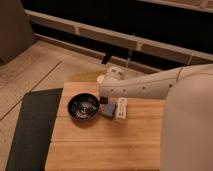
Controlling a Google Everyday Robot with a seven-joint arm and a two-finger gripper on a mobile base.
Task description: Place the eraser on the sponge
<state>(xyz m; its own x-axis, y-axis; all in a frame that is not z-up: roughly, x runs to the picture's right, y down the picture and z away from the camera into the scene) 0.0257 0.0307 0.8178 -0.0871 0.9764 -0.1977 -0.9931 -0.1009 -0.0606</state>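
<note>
The pincer [104, 100] is seen at the end of the white arm [145, 87], which is stretched across the far part of the wooden table [100, 145] from the right of the view. The pincer is pointed downward and its fingers are drawn fully together. Nothing can be made out between them. Only a small dark tip is visible beneath the arm's white wrist.

The sponge [109, 109], a small blue-grey block, is lying flat on the table directly under and slightly nearer the camera than the pincer. Whether the dark tip is touching the sponge cannot be told.

The eraser [121, 109], a longer white bar, is laid on the table just to the right of the sponge, on the side away from the pincer's tip, with its long side running alongside the sponge. It is not on top of the sponge. Whether the two are touching cannot be told.

A black bowl [70, 107] is set upright on the table to the other side of the pincer, near it but apart from the sponge. A dark mat [32, 130] is spread on the floor to the left of the bowl, along the table's edge.
</note>
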